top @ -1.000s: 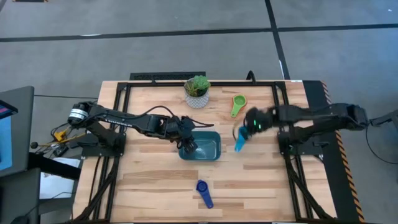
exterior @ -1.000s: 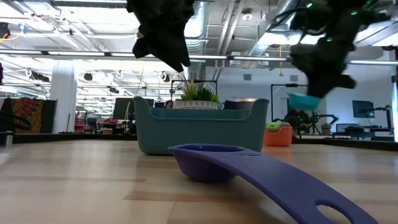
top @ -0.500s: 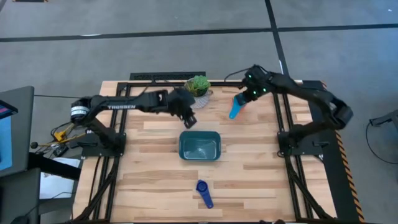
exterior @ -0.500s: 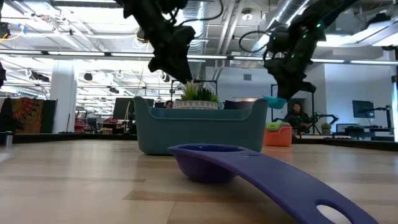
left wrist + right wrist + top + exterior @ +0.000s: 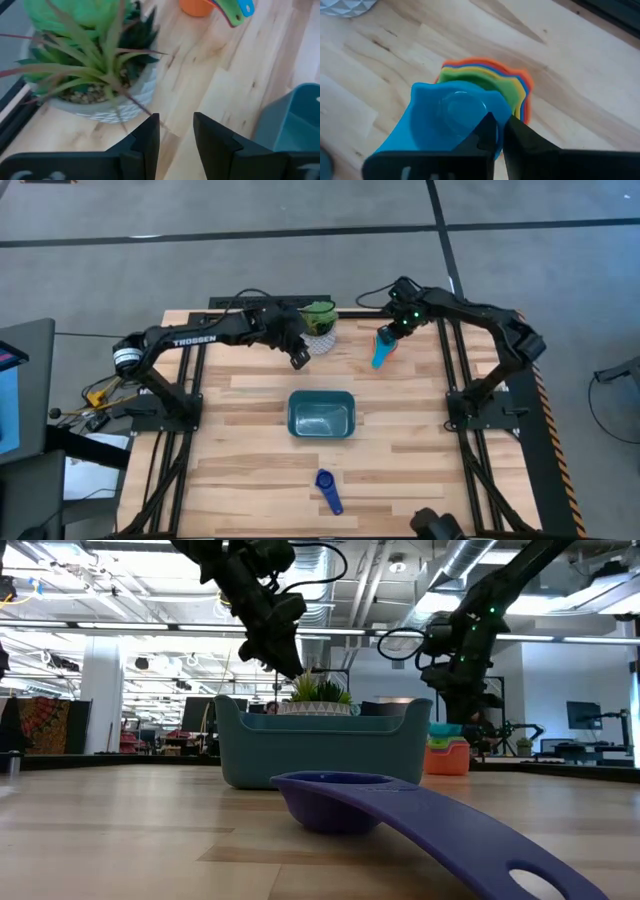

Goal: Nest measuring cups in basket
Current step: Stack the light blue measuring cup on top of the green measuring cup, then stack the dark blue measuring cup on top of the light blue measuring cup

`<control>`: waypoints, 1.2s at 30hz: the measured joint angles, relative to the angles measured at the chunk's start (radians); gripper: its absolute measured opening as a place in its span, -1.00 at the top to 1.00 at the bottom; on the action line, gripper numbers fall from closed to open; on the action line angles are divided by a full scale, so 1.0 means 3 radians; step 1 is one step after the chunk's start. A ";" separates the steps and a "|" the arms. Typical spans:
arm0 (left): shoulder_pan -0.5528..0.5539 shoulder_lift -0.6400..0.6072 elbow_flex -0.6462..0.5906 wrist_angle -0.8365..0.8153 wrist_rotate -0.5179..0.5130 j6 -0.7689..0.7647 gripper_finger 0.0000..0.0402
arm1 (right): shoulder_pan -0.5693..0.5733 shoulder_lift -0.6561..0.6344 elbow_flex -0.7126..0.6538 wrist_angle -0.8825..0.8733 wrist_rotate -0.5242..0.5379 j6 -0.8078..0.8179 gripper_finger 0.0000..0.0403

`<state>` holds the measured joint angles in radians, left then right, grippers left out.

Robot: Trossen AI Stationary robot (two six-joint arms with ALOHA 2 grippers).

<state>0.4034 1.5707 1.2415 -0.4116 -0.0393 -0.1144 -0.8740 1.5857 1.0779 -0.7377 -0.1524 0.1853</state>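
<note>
My right gripper (image 5: 396,328) is shut on a light blue measuring cup (image 5: 451,119) right over a stack of nested cups (image 5: 515,90) (green, orange, blue, red edges show) on the table's far right (image 5: 447,756). My left gripper (image 5: 298,359) is open and empty, hanging in the air beside the white plant pot (image 5: 107,107), above and beyond the dark teal basket (image 5: 321,416). A dark blue cup (image 5: 326,489) lies open side up on the table near the front edge. A yellow cup's edge shows in the stack too. My right gripper pinches the light blue cup's bowl at its rim (image 5: 479,116) between its two fingers, coming from above and from the far side. The cup's handle (image 5: 379,360) points toward the near edge. The bowl is at the top of the stack; whether it rests in it I cannot tell.
The white pot with the green plant (image 5: 318,328) stands at the far edge, between the two grippers. The basket stands in the table's middle, its left end bare. Bare wood lies left and right of the basket.
My right gripper has carried the light blue cup from beside the basket toward the far edge and down onto the stack of cups. My left gripper has risen from the basket's left end and gone toward the far edge, up to the plant pot.
</note>
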 joint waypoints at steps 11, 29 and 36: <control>0.0125 0.0000 0.0000 -0.0029 0.0028 0.0172 0.47 | 0.0008 0.0040 0.0000 0.0115 0.0077 0.0076 0.43; 0.0244 0.0000 0.0000 -0.0090 0.0290 0.0677 0.47 | 0.0905 -0.0930 0.0000 -0.0130 0.0827 0.1240 0.31; 0.0048 -0.0165 -0.0001 -0.0109 0.0290 0.0515 0.47 | 0.1876 -0.1054 0.0000 -0.0331 0.1073 0.1748 0.39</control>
<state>0.4178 1.5214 1.2411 -0.4441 0.0477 0.0402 -0.3111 1.2694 1.0779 -0.8369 0.1693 0.7096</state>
